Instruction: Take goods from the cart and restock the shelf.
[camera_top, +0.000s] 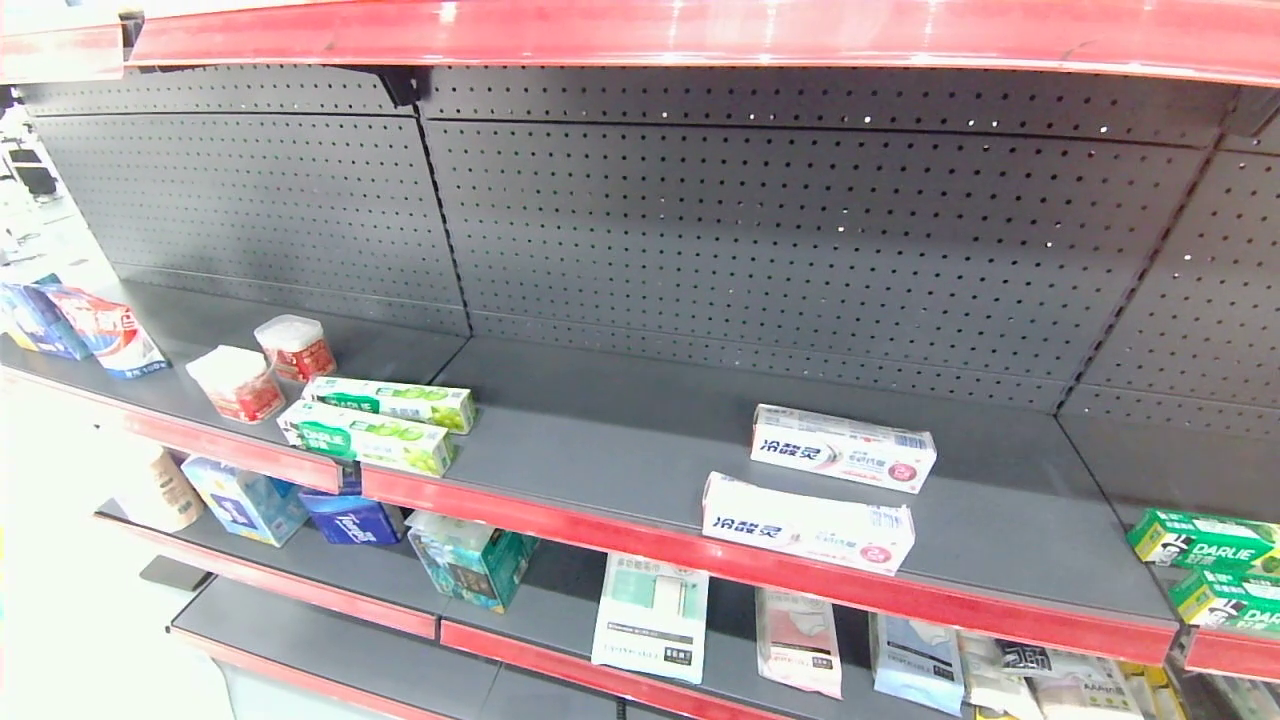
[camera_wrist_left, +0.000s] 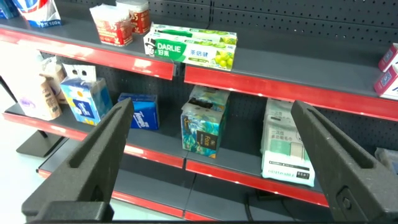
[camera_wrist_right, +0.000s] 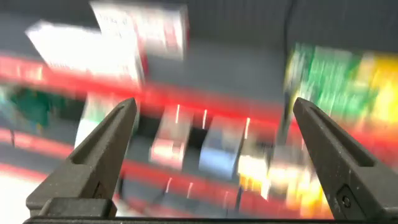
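The middle shelf (camera_top: 620, 440) carries two white toothpaste boxes (camera_top: 843, 447) right of centre and two green toothpaste boxes (camera_top: 367, 437) on the left. My left gripper (camera_wrist_left: 211, 109) hangs open with nothing between its fingers, in front of the lower shelf and below the green toothpaste box (camera_wrist_left: 189, 48). My right gripper (camera_wrist_right: 214, 106) is open too and holds nothing. It faces the shelf's red front edge (camera_wrist_right: 205, 102), with blurred white boxes (camera_wrist_right: 93, 43) and green boxes (camera_wrist_right: 329, 81) beyond.
Two red-and-white tubs (camera_top: 238, 383) and blue-white packs (camera_top: 100, 330) stand at the shelf's left end, more green boxes (camera_top: 1205, 540) at the far right. The lower shelf holds tissue packs (camera_top: 245, 500), a teal box (camera_wrist_left: 203, 124) and white pouches (camera_top: 650, 615). Bare shelf lies between the toothpaste groups.
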